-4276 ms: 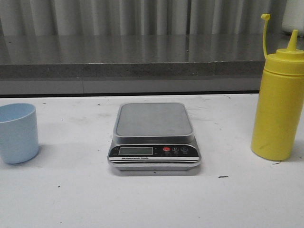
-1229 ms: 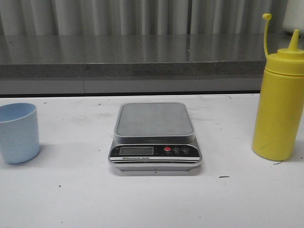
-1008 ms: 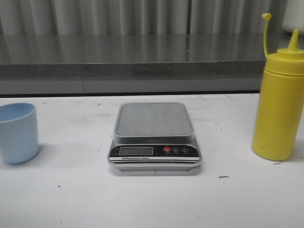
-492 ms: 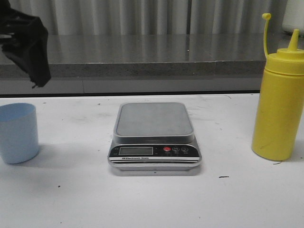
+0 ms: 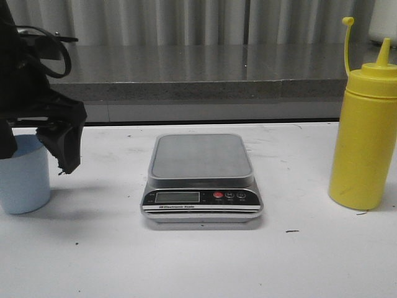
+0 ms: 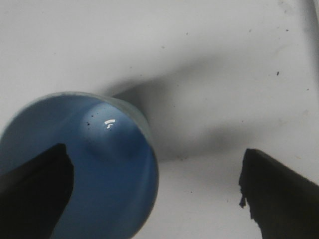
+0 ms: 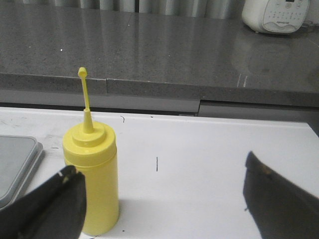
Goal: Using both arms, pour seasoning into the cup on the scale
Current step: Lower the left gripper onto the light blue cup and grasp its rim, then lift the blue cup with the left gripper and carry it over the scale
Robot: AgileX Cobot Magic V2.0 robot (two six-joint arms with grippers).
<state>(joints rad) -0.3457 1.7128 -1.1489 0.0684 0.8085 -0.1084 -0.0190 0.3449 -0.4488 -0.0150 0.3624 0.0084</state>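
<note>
The light blue cup stands on the white table at the far left, off the scale. The scale's silver platform is bare. My left gripper is open and has come down to the cup's top. From the left wrist view only the cup's wall lies between the spread fingers, with one finger over the opening and the other outside, and my left gripper touches nothing. The yellow seasoning bottle stands upright at the far right. My right gripper is open, short of the bottle, and does not show in the front view.
A grey stone ledge runs behind the table. A white appliance sits on it at the back right. A corner of the scale shows beside the bottle in the right wrist view.
My left gripper came into the front view from the upper left and dropped down to the cup. Cup, scale and bottle have not moved.
</note>
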